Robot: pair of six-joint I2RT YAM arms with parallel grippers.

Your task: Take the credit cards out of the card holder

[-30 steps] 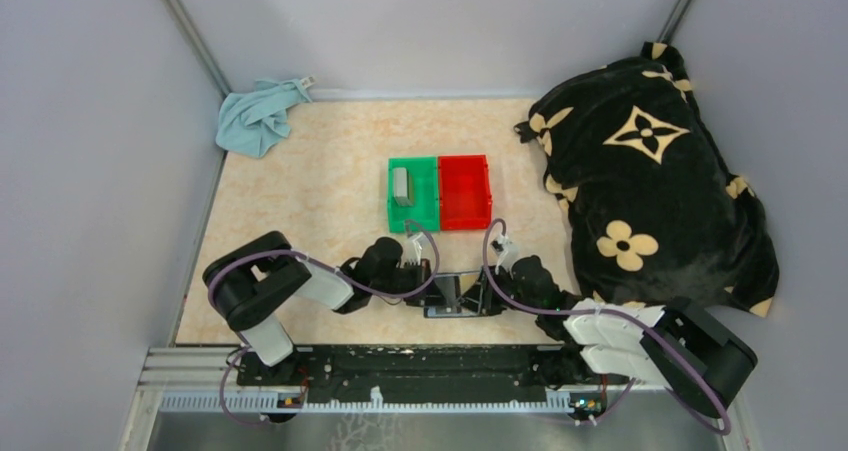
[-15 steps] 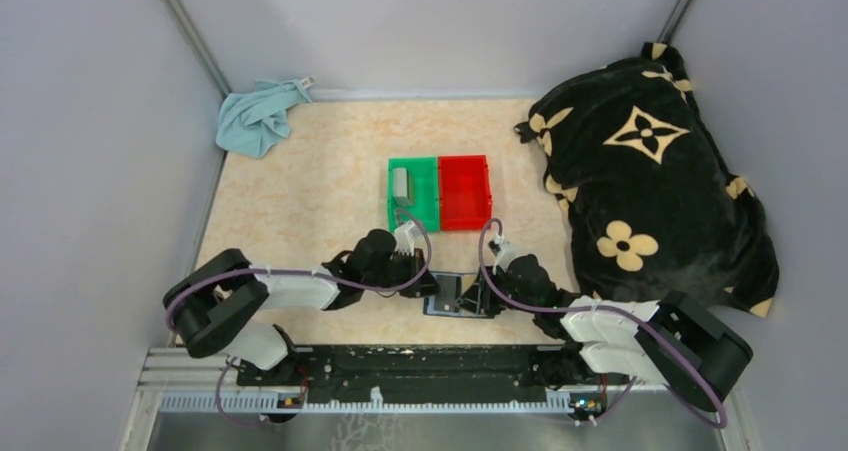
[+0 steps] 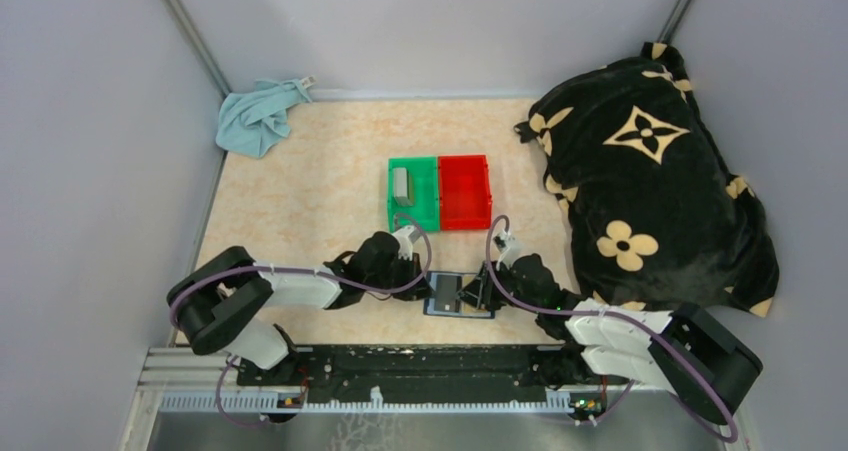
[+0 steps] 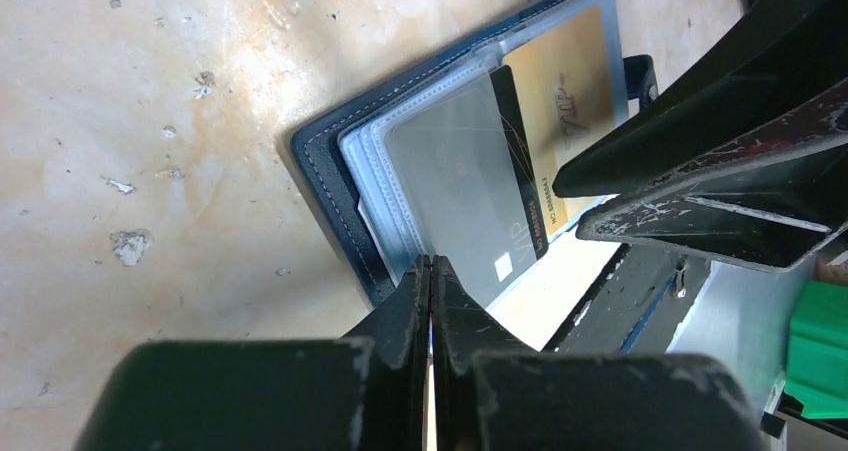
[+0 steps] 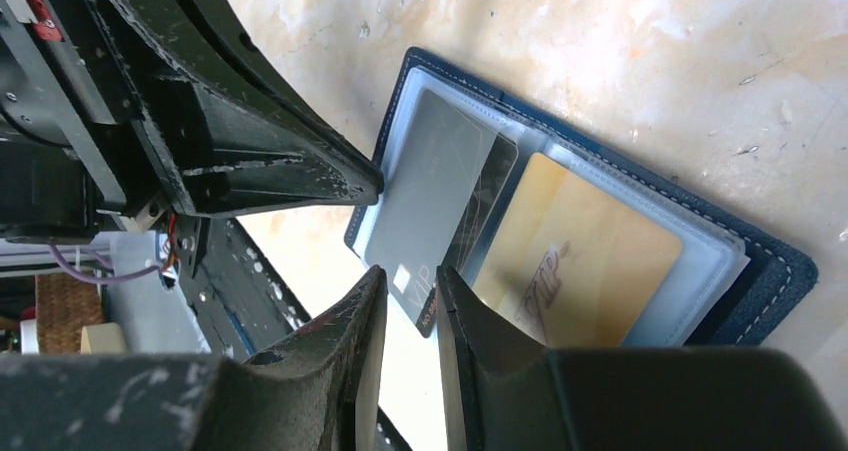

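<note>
The navy card holder [image 3: 452, 299] lies open and flat on the table near the front edge. In the left wrist view, a black card [image 4: 450, 171] sits mostly inside one of the card holder's [image 4: 320, 171] clear sleeves. Only its edge is bare, and a gold card [image 4: 570, 81] sits in the other pocket. My left gripper [image 4: 430, 263] is shut, its tip at the card holder's near edge with nothing between the fingers. My right gripper [image 5: 410, 276] stands with its jaws a little apart just off the black card's [image 5: 430, 191] free end.
A green bin [image 3: 428, 216] with a grey box [image 3: 401, 184] in it and a red bin [image 3: 465, 193] stand side by side behind the card holder. A black flower-patterned blanket [image 3: 650, 191] fills the right side. A teal cloth [image 3: 258, 116] lies at the back left corner.
The left elbow has moved out to the left. The card holder still lies flat. The right arm has barely moved.
</note>
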